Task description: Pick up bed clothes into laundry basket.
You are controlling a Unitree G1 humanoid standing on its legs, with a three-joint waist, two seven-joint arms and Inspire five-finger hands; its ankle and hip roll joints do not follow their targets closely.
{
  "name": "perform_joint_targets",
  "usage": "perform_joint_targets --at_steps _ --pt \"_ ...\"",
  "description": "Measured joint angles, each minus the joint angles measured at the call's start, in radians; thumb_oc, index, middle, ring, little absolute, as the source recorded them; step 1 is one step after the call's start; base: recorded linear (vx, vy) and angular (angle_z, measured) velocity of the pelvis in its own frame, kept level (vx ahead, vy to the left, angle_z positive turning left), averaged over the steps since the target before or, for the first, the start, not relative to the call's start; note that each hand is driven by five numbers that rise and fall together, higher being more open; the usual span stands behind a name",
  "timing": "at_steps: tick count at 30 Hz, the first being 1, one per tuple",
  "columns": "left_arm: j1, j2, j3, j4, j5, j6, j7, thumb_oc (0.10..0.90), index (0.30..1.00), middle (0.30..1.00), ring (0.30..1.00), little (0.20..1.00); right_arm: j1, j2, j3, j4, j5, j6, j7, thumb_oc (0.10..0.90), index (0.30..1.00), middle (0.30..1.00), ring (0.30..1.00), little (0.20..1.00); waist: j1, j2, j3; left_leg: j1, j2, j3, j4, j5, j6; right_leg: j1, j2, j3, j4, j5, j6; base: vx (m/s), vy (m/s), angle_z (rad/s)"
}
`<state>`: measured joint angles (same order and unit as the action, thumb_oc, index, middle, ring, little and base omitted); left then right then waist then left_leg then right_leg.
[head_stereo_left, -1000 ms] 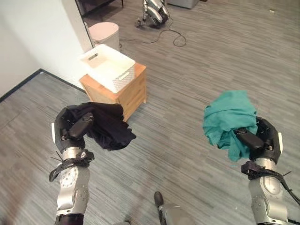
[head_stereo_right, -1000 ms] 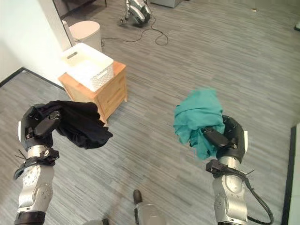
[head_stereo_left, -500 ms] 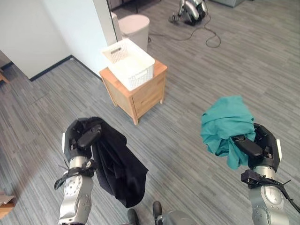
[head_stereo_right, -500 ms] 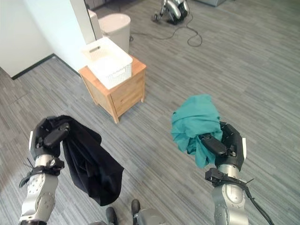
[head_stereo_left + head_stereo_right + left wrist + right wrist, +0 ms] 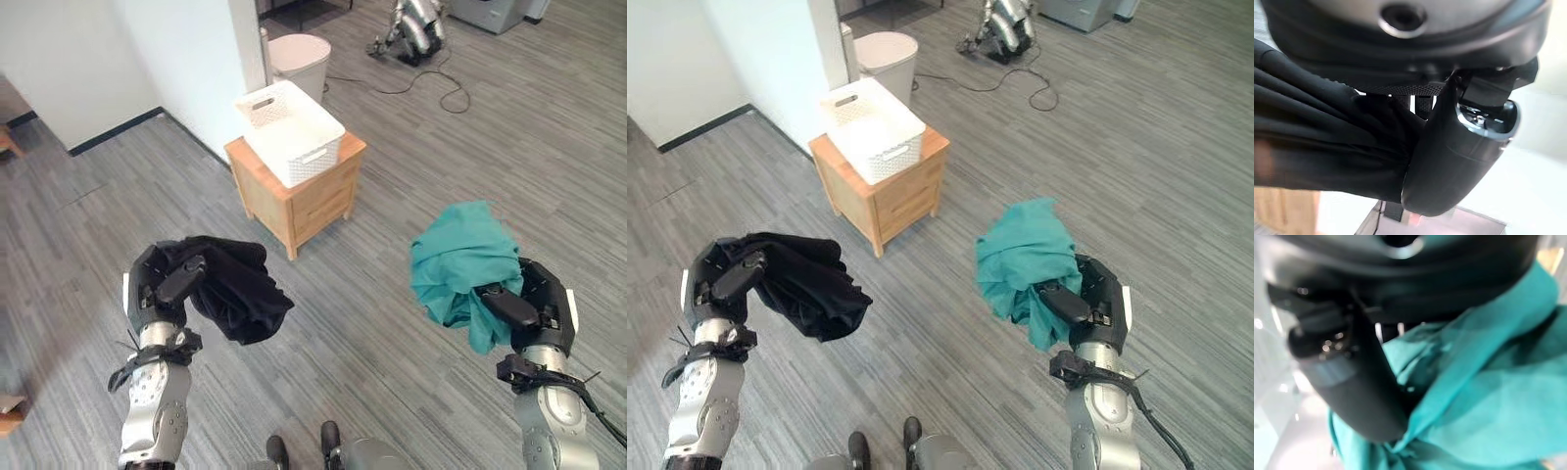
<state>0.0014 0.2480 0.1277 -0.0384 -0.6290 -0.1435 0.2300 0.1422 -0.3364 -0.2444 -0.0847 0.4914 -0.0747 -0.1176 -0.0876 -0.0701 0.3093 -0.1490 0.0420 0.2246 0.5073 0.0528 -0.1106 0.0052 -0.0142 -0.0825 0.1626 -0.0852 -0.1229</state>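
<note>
While left hand (image 5: 157, 286) fingers grip black cloth, right hand (image 5: 534, 308) grips teal cloth (image 5: 460, 269).

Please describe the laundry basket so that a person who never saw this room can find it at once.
Find the white wall corner; beside it stands a small wooden cabinet. The laundry basket sits on top: white, rectangular, perforated, with handle slots, unlike the round white bin on the floor behind.
</note>
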Motion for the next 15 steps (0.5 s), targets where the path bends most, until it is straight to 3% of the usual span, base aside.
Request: perform_joint_targets --at_steps 1,2,3,5,6,9,10,11,12,14,15 --pt "0.000 -0.007 0.003 0.000 -0.001 -0.001 0.001 0.400 0.300 0.300 0.300 0.300 -0.001 0.000 0.005 0.005 0.000 0.000 0.003 0.400 0.300 0.300 0.300 0.300 0.011 -0.006 0.003 -0.026 0.011 -0.004 0.071 0.033 -0.021 0.013 -0.004 0.001 0.002 -0.005 -0.015 0.16 0.087 0.08" --pt "0.000 -0.007 0.001 -0.003 -0.002 -0.002 0.000 0.400 0.300 0.300 0.300 0.300 -0.002 0.000 0.005 0.004 0.000 0.000 0.003 0.400 0.300 0.300 0.300 0.300 0.019 -0.006 0.003 -0.044 0.023 0.006 0.127 0.036 -0.009 0.019 -0.004 0.005 0.002 -0.014 -0.023 0.29 0.197 -0.15" --pt "0.000 0.012 -0.001 -0.008 0.000 -0.008 -0.001 0.400 0.300 0.300 0.300 0.300 -0.019 0.002 0.017 0.006 0.002 -0.001 0.000 0.400 0.300 0.300 0.300 0.300 0.026 -0.015 0.004 -0.076 0.050 -0.018 0.142 0.012 0.044 0.017 -0.006 0.034 0.014 -0.026 -0.002 0.15 0.085 -0.38" --pt "-0.001 0.026 0.006 -0.007 0.000 -0.008 0.002 0.400 0.300 0.300 0.300 0.300 -0.040 0.000 0.024 0.007 0.003 -0.002 0.001 0.400 0.300 0.300 0.300 0.300 0.037 -0.025 0.008 -0.061 0.128 -0.060 -0.009 0.013 0.049 0.012 0.003 0.053 0.015 -0.021 -0.013 0.22 0.166 -0.39" --pt "0.000 0.026 0.004 -0.006 0.000 -0.008 0.002 0.400 0.300 0.300 0.300 0.300 -0.040 0.000 0.023 0.007 0.003 -0.002 0.000 0.400 0.300 0.300 0.300 0.300 0.038 -0.026 0.009 -0.054 0.149 -0.077 -0.048 0.013 0.046 0.012 0.006 0.062 0.017 -0.031 0.012 0.21 0.163 -0.17" --pt "0.004 0.025 -0.004 -0.001 -0.010 -0.008 0.002 0.400 0.300 0.300 0.300 0.300 -0.041 -0.014 0.026 0.024 0.003 -0.002 -0.009 0.400 0.300 0.300 0.300 0.300 0.034 -0.019 0.007 0.019 0.215 -0.159 -0.342 0.029 0.023 0.012 0.022 0.076 0.040 -0.036 0.017 0.30 0.220 -0.21" --pt "0.005 0.025 -0.006 0.002 -0.019 -0.007 0.001 0.400 0.300 0.300 0.300 0.300 -0.042 -0.022 0.029 0.040 0.003 -0.002 -0.017 0.400 0.300 0.300 0.300 0.300 0.032 -0.009 0.004 0.042 0.239 -0.169 -0.468 0.049 -0.011 0.016 0.028 0.102 0.040 -0.062 0.060 0.58 0.371 -0.25" --pt "0.004 0.025 -0.006 0.003 -0.019 -0.007 0.002 0.400 0.300 0.300 0.300 0.300 -0.044 -0.031 0.030 0.043 0.002 -0.002 -0.019 0.400 0.300 0.300 0.300 0.300 0.032 0.004 0.006 0.046 0.247 -0.179 -0.551 0.059 -0.024 0.018 0.028 0.112 0.041 -0.071 0.072 0.63 0.369 -0.24" --pt "0.001 0.025 -0.006 0.009 -0.020 -0.007 0.001 0.400 0.300 0.300 0.300 0.300 -0.043 -0.039 0.027 0.042 0.002 -0.002 -0.018 0.400 0.300 0.300 0.300 0.300 0.036 0.019 0.011 0.039 0.258 -0.152 -0.586 0.064 -0.039 0.027 0.025 0.122 0.040 -0.091 0.083 0.70 0.399 -0.07" --pt "-0.014 0.023 -0.006 0.056 -0.024 -0.004 0.005 0.400 0.300 0.300 0.300 0.300 -0.026 -0.038 0.010 0.043 -0.001 0.001 -0.024 0.400 0.300 0.300 0.300 0.300 0.021 0.045 0.018 0.004 0.267 -0.008 -0.574 0.068 -0.037 0.087 -0.014 0.123 0.055 -0.154 0.108 0.56 0.336 -0.01" --pt "-0.014 0.023 -0.006 0.067 -0.037 -0.004 0.009 0.400 0.300 0.300 0.300 0.300 -0.017 -0.041 0.010 0.035 -0.001 0.001 -0.024 0.400 0.300 0.300 0.300 0.300 0.024 0.060 0.008 -0.004 0.268 -0.008 -0.541 0.069 -0.034 0.105 -0.033 0.143 0.066 -0.183 0.130 0.50 0.352 -0.43"
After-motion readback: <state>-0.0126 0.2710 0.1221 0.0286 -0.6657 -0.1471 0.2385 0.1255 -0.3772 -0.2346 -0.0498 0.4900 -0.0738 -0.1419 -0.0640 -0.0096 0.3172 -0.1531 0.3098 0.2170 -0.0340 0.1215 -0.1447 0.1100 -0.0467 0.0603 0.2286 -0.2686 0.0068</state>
